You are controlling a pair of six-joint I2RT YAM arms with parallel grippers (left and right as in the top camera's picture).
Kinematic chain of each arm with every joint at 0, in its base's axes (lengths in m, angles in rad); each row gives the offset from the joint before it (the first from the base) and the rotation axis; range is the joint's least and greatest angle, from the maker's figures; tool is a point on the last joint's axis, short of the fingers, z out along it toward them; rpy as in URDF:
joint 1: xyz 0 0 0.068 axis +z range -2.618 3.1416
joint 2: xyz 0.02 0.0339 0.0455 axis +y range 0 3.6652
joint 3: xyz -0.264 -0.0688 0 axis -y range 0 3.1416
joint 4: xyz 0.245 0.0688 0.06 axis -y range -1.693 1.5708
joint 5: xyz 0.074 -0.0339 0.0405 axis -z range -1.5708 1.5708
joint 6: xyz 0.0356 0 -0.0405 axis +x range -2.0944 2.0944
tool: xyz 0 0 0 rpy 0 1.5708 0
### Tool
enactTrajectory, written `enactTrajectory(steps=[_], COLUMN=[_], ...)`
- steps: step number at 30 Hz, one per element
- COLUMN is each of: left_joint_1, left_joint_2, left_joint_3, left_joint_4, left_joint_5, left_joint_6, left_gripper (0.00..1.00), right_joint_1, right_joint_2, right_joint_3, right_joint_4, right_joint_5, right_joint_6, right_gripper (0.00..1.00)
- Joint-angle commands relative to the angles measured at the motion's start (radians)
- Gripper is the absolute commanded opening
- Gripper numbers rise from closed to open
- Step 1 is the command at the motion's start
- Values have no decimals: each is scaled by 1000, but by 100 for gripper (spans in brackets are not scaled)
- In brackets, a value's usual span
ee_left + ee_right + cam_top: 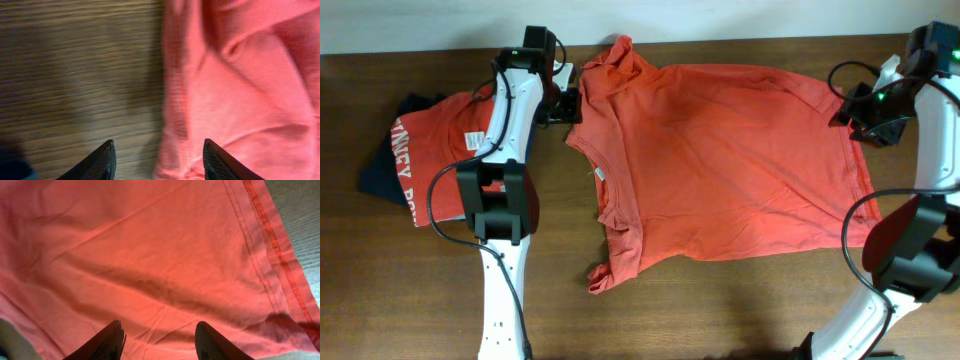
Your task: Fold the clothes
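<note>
White-cased arms stand nearest the overhead camera, two of them. The left arm [510, 115] reaches up over the left part of the table [720, 310], and the right arm [932, 130] curves up along the right edge.

Farthest left lies a folded T-shirt [430, 165], orange-red, with white lettering along its left side and a small white label on top. It rests on a navy garment [382, 175] that peeks out at its left and upper edges. The pile shows one folded shirt and one navy piece.

Just right of the pile, the left gripper [563, 103] sits at the upper left sleeve of the spread T-shirt [730, 160]. In the left wrist view its two black fingertips [102, 162] stand well apart, one over bare wood and the other over cloth. They straddle the shirt's edge with nothing pinched between them.

The spread T-shirt is the second of two orange-red shirts and fills the middle of the table. It lies with a plain face up, neck to the left and hem to the right. One white neck tag [601, 178] shows inside the collar. The upper sleeve is bunched, the lower sleeve is crumpled and curled at the bottom left, and soft wrinkles run across the body.

At the shirt's upper right corner hangs the right gripper [850, 112]. The right wrist view shows its jaws parted over flat cloth beside the stitched hem, gripping nothing.
</note>
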Motion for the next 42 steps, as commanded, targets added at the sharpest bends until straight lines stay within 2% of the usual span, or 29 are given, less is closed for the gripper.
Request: enactTrajectory(steps=[1, 4, 8, 9, 13, 15, 17, 24, 33, 39, 42], left_joint_1=[-12, -18, -27, -29, -36, -36, -36, -19, 56, 99, 105], left_joint_2=[16, 19, 37, 47, 83, 87, 87, 86, 86, 85, 85], left_joint_3=[-1, -1, -2, -2, -2, -2, -1, 61, 275, 307, 307], left_joint_4=[2, -1, -7, -14, -39, -39, -35, -69, -159, -160, -159], left_joint_5=[49, 49, 48, 48, 47, 47, 47, 41, -29, -40, -41], left_joint_6=[-2, -2, 6, 6, 6, 5, 5, 4, -11, -10, -10], left_gripper=[56, 54, 41, 37, 13, 6, 1, 1, 1, 1, 10], right_joint_1=[3, 3, 3, 3, 3, 3, 3, 4, 3, 2, 2], right_joint_2=[61, 106, 169, 183, 243, 271, 294, 373, 397, 405, 404], right_joint_3=[-15, -15, -15, -15, -15, -15, -15, -17, -18, -20, -20], right_joint_4=[16, 21, 37, 40, 48, 58, 69, 93, 124, 120, 117], right_joint_5=[47, 66, 68, 68, 68, 68, 68, 69, 145, 158, 157], right_joint_6=[12, 12, 12, 12, 12, 11, 11, 31, 44, 57, 53], right_gripper=[51, 45, 39, 37, 11, 4, 4, 4, 4, 4, 4])
